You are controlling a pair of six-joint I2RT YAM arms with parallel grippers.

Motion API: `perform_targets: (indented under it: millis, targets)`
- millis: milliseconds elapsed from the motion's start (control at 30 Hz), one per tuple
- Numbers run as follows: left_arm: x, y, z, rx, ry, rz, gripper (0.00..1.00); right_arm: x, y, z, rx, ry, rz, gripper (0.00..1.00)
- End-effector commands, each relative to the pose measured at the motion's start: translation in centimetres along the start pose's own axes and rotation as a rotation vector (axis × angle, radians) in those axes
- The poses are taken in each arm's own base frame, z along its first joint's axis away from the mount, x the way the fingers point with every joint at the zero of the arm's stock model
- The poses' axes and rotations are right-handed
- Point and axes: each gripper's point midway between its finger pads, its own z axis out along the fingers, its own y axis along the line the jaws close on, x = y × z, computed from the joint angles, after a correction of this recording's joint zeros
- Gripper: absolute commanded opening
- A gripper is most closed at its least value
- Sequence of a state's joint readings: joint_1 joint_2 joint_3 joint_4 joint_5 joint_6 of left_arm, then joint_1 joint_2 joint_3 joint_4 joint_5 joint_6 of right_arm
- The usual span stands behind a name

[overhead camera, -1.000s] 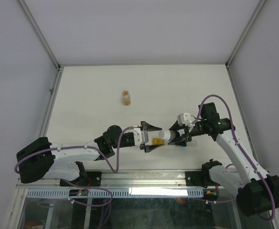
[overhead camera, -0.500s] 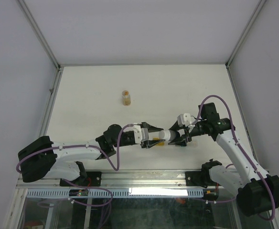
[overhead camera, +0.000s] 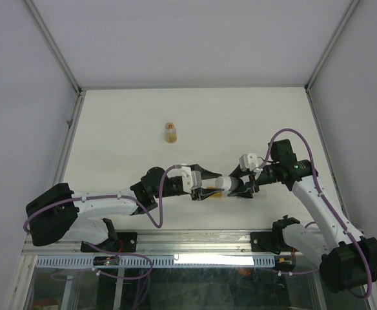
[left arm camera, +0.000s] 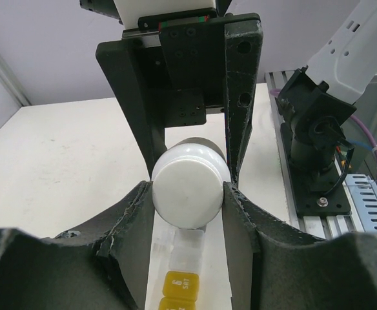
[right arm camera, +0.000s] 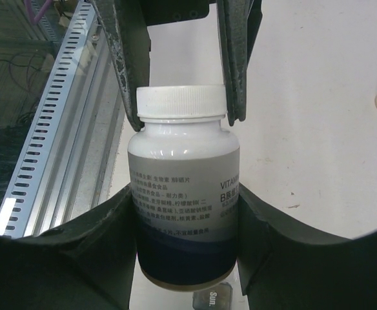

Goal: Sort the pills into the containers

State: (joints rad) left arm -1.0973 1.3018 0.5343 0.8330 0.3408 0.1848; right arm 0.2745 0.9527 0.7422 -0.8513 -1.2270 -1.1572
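**Mia:** What are the two arms holding?

**Ben:** One white plastic pill bottle (right arm camera: 183, 194), turned on its side. The right fingers (right arm camera: 111, 245) are squeezed tight on its fat middle. The left fingers (left arm camera: 132, 223) are pressed on both sides of its round white cap (left arm camera: 190, 190).

**Mia:** Where do the pills go?

**Ben:** Into the strip of tiny see-through plastic boxes (left arm camera: 187, 258). It lies on the white tabletop (left arm camera: 66, 155), right under the left fingers and the cap. I see a yellow box (left arm camera: 181, 284) and a clear box (left arm camera: 191, 242) touching it. I cannot find the blue one.

**Mia:** Will the bottle be hard to hold?

**Ben:** I think it is hard, smooth and light. It could slip and spin, so the squeeze on the middle must be firm. The cap is best held by its round side, like now, and then turned.

**Mia:** And the little boxes?

**Ben:** They look very light. A small bump would push them away. Their lids are tiny, so a pinch at the edge seems best.

**Mia:** Is anything in the way?

**Ben:** The two sets of fingers are nearly touching, so they could knock together. The bottle is sideways, so pills may spill when the cap comes off. A small round amber bottle (overhead camera: 170, 132) stands far past the fingers, well apart. It is not in the way.
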Motion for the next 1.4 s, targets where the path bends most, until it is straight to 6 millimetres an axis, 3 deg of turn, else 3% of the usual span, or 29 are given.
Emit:
perform_targets:
  millis: [0, 133, 333, 600, 733, 1000, 1100, 1200, 1267, 1367]
  targets:
    - [-3.5, 0.6, 0.9, -0.013, -0.100, -0.048, 0.00, -1.8, -0.6, 0.1, 0.002, -0.046, -0.068, 0.17]
    - [-3.6, 1.1, 0.7, -0.063, -0.117, -0.122, 0.00, -2.1, -0.7, 0.2, 0.000, -0.060, -0.038, 0.43]
    - [-4.0, 1.4, 0.3, -0.101, -0.165, -0.191, 0.00, -2.8, -0.9, 0.4, -0.003, -0.087, 0.016, 0.65]
    - [-4.0, 1.9, 0.5, -0.128, -0.157, -0.224, 0.00, -3.5, -0.7, 0.5, -0.021, -0.108, 0.026, 0.71]
    - [-4.0, 2.0, 0.5, -0.143, -0.161, -0.246, 0.00, -3.8, -0.7, 0.5, -0.019, -0.113, 0.029, 0.67]
    - [-4.3, 2.3, 0.5, -0.160, -0.183, -0.270, 0.00, -3.7, -1.1, 0.7, -0.006, -0.105, 0.048, 0.50]
    - [-4.7, 2.2, 0.4, -0.155, -0.199, -0.283, 0.00, -3.9, -1.1, 0.6, -0.005, -0.108, 0.048, 0.38]
    - [-4.9, 2.0, 0.2, -0.148, -0.216, -0.303, 0.00, -4.1, -1.0, 0.6, -0.012, -0.114, 0.050, 0.18]
    - [-5.1, 1.8, 0.2, -0.139, -0.222, -0.311, 0.21, -4.4, -0.9, 0.6, -0.018, -0.119, 0.053, 0.02]
    - [-5.5, 1.3, -0.1, -0.111, -0.234, -0.306, 0.52, -4.5, -0.9, 0.5, -0.018, -0.118, 0.056, 0.00]
